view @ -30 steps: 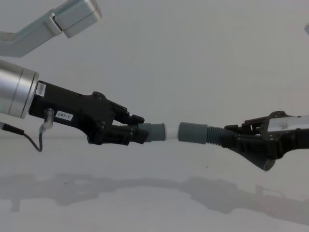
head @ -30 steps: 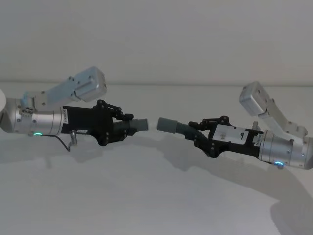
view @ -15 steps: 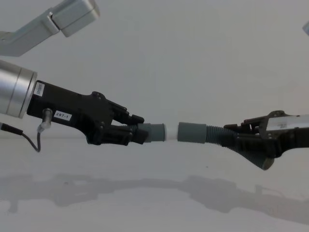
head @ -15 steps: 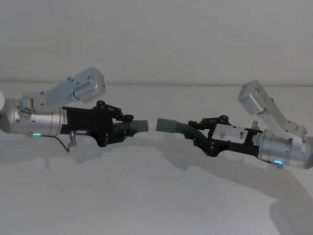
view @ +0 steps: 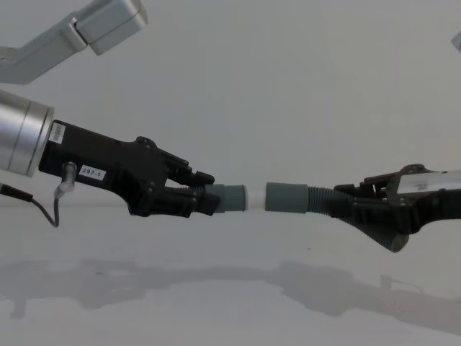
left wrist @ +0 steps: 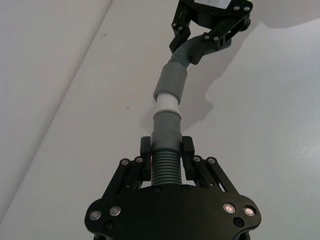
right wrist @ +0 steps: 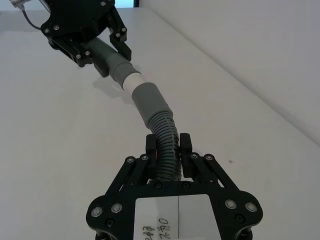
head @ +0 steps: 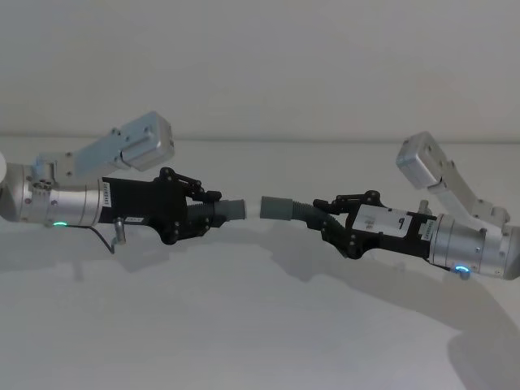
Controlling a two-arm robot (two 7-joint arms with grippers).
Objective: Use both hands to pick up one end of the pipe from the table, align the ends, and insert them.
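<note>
While both hose pieces hang in the air above the white table, the left gripper comes in from the left, its fingers clamped on the ribbed part of the piece with the white tip. The right gripper reaches in from the right, its fingers clamped on the ribbed part of the other piece, whose wide grey cuff faces left. Tip and cuff point at each other, nearly in line; in the left wrist view the tip meets the cuff's mouth.
</note>
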